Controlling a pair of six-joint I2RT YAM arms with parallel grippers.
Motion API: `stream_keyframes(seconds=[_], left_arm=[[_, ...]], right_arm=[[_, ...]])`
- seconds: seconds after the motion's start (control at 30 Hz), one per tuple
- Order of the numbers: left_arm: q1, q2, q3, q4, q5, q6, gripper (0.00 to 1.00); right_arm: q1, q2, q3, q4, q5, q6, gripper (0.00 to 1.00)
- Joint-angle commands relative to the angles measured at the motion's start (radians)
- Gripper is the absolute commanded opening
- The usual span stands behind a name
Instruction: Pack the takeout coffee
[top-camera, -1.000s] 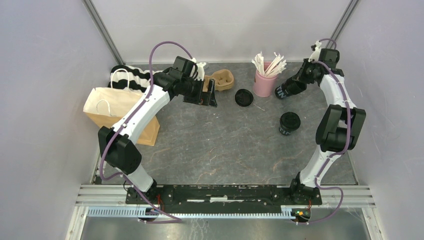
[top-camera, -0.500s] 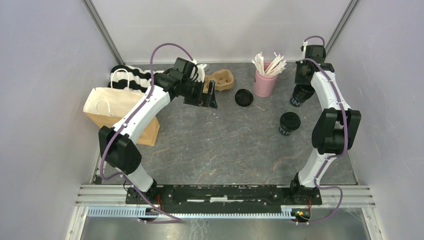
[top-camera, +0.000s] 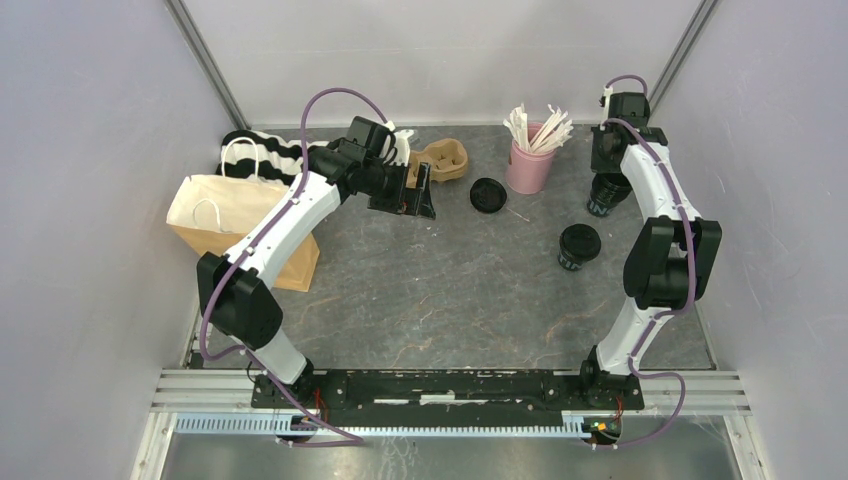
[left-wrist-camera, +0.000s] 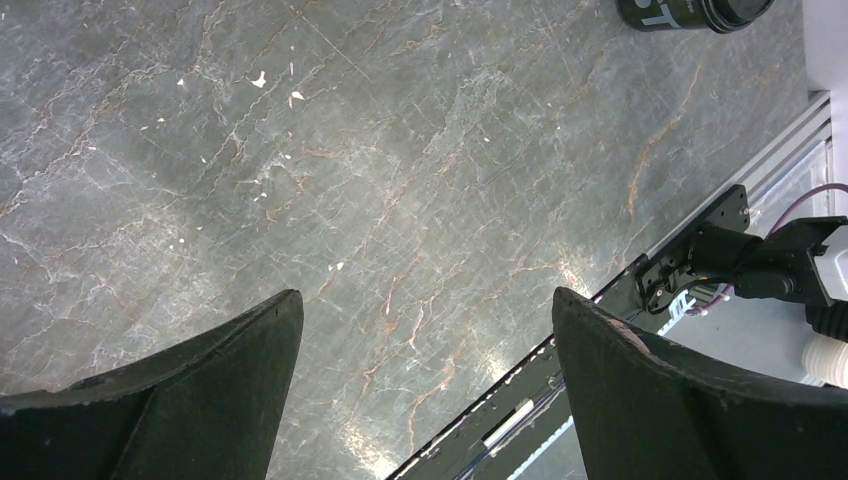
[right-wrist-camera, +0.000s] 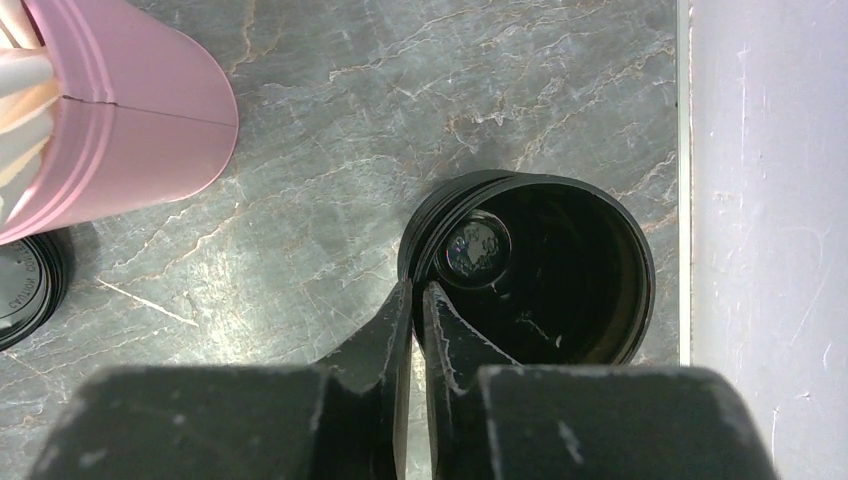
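- Black and lidless, one takeout coffee cup (right-wrist-camera: 560, 285) stands upright on the grey stone-patterned desk (top-camera: 450, 290), directly under the right claw (right-wrist-camera: 415, 290), its rim meeting the fingertips.
- The right claw's two fingers stand close together with only a thin slit between them. Their tips sit at the cup's near rim, but whether the cup wall is pinched in that slit I cannot tell.
- The second takeout coffee cup (top-camera: 578, 244), with its lid on, stands upright on the desk nearer the arm bases than the right claw, apart from the open cup.
- A loose black lid (right-wrist-camera: 25, 290) lies flat on the desk to the left of the right claw, beyond the pink cup (right-wrist-camera: 130, 130).
- The pink cup holds white sticks (top-camera: 535, 125) and stands just left of the right claw, near the open cup but not touching it.
- The left claw (left-wrist-camera: 425, 298) is spread wide and holds nothing, with bare desk showing between its fingers.
- The brown carrier tray (top-camera: 447, 160) sits just beyond the left claw, and a paper bag (top-camera: 225, 215) lies well to its left.
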Motion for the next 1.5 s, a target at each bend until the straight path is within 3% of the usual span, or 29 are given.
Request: stream_keyframes(seconds=[0.0,0.33,0.53,0.63,0.83,1.47], left_arm=[[0.004,-0.046,-0.004,0.036,0.019,0.015,1.0],[0.004,-0.04,-0.001,0.037,0.024,0.015,1.0],[0.005,-0.034,-0.001,0.036,0.025,0.014,1.0],[0.005,-0.035,-0.001,0.036,0.026,0.014,1.0],[0.005,-0.032,0.001,0.037,0.032,0.012,1.0],[0.005,-0.034,0.003,0.036,0.035,0.01,1.0]], right_arm=[[0.0,-0.044,-0.01,0.017,-0.015,-0.002,0.14],[-0.035,-0.05,-0.027,0.038,-0.081,0.02,0.2],[-0.049,-0.048,-0.031,0.046,-0.111,0.03,0.1],[-0.049,-0.051,-0.03,0.046,-0.117,0.03,0.19],[-0.049,-0.059,-0.029,0.047,-0.125,0.032,0.2],[-0.05,-0.064,-0.025,0.035,-0.127,0.027,0.0]])
